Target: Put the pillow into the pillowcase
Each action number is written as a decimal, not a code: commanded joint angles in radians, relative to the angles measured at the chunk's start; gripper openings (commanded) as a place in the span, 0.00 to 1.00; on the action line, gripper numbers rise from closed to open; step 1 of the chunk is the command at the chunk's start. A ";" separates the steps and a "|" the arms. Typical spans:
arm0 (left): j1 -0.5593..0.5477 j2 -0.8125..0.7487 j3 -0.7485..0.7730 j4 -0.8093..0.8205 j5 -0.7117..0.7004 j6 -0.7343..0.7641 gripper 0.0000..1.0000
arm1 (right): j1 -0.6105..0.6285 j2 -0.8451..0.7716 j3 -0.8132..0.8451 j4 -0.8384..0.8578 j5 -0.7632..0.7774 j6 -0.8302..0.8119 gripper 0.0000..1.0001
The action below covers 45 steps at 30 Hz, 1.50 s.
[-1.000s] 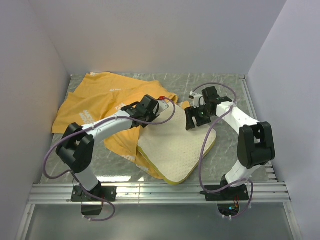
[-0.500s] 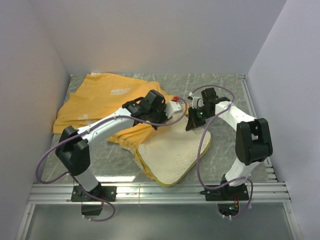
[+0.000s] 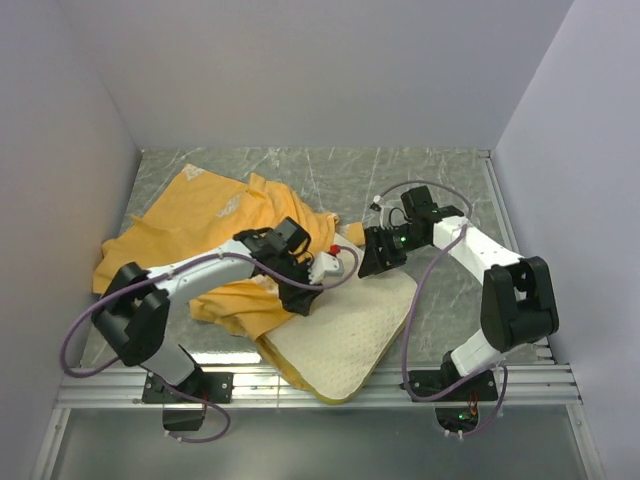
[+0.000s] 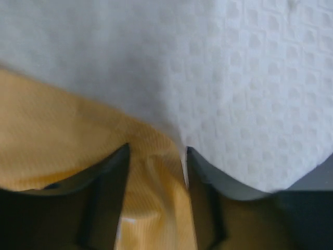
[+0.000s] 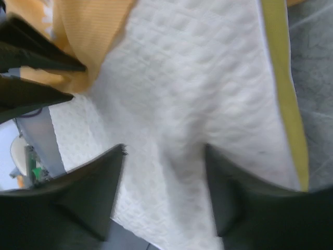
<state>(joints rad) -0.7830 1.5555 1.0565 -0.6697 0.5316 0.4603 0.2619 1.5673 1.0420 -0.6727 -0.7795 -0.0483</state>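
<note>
The pillow [image 3: 345,335] lies flat on the grey marbled worktop [image 3: 400,170], at the near side between the two arms; its nearest corner reaches the metal rail [image 3: 520,385] at the worktop's front edge; its cream, dotted face is up and almost wholly bare, so it is not inside the pillowcase [image 3: 190,215]. The pillowcase is heaped to the left of the middle, rumpled, showing only its orange-yellow side with pale prints; its near folds touch the left edge of the pillow, and whether they lap over or under it there cannot be told from above. The left hand [image 3: 300,296] is down at that meeting place; in its wrist view a strip of the orange-yellow cloth runs between its two dark fingers [image 4: 112,198], which are about half open and do not pinch the fold, with the pillow's quilted face just beyond and touching the right-side finger. The right hand [image 3: 375,255] is at the far corner of the pillow; in its wrist view its fingers [image 5: 88,203] stand part way apart with the pillow's white quilting creased and bunched between them, but it is opening and does not grip the pillow; the yellow-green band [image 5: 278,62] of the pillow's edge runs along the right of that view, with bare worktop past it; the dark tips of the left hand, open beside the orange cloth, show at that view's upper left.
</note>
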 commanded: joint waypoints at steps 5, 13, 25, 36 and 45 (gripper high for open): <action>0.276 -0.264 0.069 -0.041 0.142 -0.093 0.64 | -0.073 -0.086 0.211 -0.004 0.061 -0.114 0.87; 0.513 -0.292 0.022 -0.053 -0.260 -0.396 0.57 | -0.035 0.158 0.311 0.079 0.111 -0.065 0.70; 0.555 0.133 0.147 -0.021 -0.237 -0.361 0.36 | 0.046 0.151 0.003 0.088 -0.119 -0.070 0.37; 0.453 0.545 0.867 0.104 -0.196 -0.376 0.55 | 0.051 -0.027 -0.022 0.122 -0.202 -0.015 0.45; 0.372 -0.027 0.402 0.156 -0.130 -0.273 0.93 | -0.124 -0.320 -0.137 0.212 0.227 0.042 0.89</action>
<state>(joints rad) -0.3168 1.7695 1.6108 -0.5549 0.3462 0.1520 0.1471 1.3209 0.9581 -0.5499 -0.7692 -0.0547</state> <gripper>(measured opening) 0.879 0.863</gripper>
